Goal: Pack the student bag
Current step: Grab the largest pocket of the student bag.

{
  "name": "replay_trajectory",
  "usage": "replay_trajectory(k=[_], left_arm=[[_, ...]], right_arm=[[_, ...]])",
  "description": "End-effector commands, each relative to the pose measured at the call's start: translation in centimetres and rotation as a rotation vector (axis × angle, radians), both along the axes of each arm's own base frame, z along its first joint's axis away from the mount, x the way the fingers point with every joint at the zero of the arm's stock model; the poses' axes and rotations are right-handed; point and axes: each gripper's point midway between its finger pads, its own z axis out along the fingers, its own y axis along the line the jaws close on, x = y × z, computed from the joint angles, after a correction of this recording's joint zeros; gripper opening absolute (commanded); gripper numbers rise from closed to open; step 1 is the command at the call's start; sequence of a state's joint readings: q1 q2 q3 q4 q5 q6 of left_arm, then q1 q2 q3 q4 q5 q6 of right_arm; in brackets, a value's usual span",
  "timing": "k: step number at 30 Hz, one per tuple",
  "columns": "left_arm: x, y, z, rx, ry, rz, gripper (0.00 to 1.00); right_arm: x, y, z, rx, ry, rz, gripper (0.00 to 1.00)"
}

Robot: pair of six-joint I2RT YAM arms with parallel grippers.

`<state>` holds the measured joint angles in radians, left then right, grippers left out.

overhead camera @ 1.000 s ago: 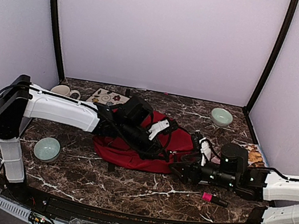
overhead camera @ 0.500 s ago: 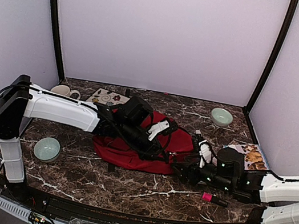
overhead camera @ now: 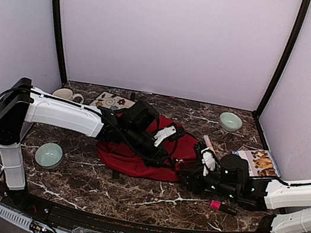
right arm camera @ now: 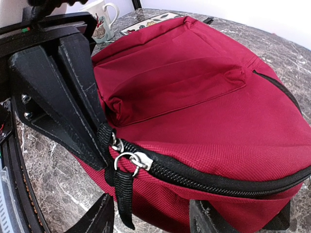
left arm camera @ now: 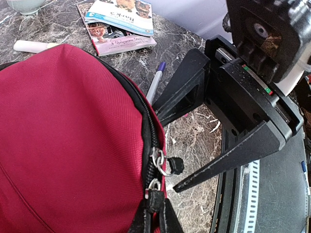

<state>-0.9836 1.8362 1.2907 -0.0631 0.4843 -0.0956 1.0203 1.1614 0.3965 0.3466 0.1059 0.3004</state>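
Backpack (overhead camera: 137, 149) slumped flat between both arms, long axis left-right. Left gripper (right arm camera: 104, 143) pinched tight on held zip pull (left arm camera: 153, 196) at backpack's right end. Right gripper (left arm camera: 164, 145), nearer arm, spread wide at same end. Free zip pull (right arm camera: 130, 161) sits just ahead between its fingers (ring showing). Zipper (right arm camera: 204, 174) runs off along backpack's edge.

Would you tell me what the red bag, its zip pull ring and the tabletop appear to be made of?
The student bag looks like matte woven synthetic fabric; a fine weave shows. The zip pull ring seems metal, silvery with glints. The tabletop looks like polished dark marble with white veins, though it may be a print.
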Motion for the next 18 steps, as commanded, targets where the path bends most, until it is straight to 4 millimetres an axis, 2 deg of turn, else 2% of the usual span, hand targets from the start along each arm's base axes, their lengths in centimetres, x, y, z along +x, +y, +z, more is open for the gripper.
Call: replay_trajectory(k=[1, 6, 8, 13, 18], left_arm=[[-0.6, -0.3, 2.8, -0.056, 0.001, -0.034, 0.0], [-0.7, -0.4, 2.7, -0.061, 0.008, -0.034, 0.0], [-0.7, -0.4, 2.7, -0.061, 0.01, -0.033, 0.0], [-0.6, -0.3, 2.6, -0.058, 0.003, -0.027, 0.0], [-0.2, 0.0, 2.2, -0.034, -0.009, -0.001, 0.0]], right_arm=[[0.4, 1.4, 2.4, 0.063, -0.055, 0.017, 0.5], [0.5, 1.7, 2.5, 0.061, -0.063, 0.024, 0.46], [0.5, 1.9, 2.8, 0.066, -0.066, 0.032, 0.41], [0.3, 2.5, 3.2, 0.071, -0.062, 0.061, 0.22], [-0.2, 2.8, 3.9, 0.07, -0.038, 0.086, 0.0]])
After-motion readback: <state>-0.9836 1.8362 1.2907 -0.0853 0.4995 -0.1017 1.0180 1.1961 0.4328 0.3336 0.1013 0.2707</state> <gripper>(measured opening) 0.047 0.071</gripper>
